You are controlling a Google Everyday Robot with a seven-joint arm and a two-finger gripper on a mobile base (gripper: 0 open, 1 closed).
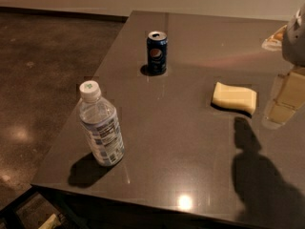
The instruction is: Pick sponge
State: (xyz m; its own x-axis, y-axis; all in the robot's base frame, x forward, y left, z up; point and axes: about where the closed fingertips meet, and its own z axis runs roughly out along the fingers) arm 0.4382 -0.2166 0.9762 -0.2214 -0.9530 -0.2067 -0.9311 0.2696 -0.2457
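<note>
1 bottle [101,128] stands at the table's [181,151] front left. 1 can [157,52] stands farther back. The sponge [234,98] lies flat right of centre. The gripper [288,92] hangs near its right end; it is spread wide.

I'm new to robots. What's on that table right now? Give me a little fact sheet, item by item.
table: dark, glossy top
sponge: pale yellow, lying flat, right of centre
soda can: dark blue, upright, toward the far side
water bottle: clear with a white cap, upright, near the front left corner
gripper: at the right edge of the view, just right of the sponge, not touching it
task status: sponge not yet picked up
</note>
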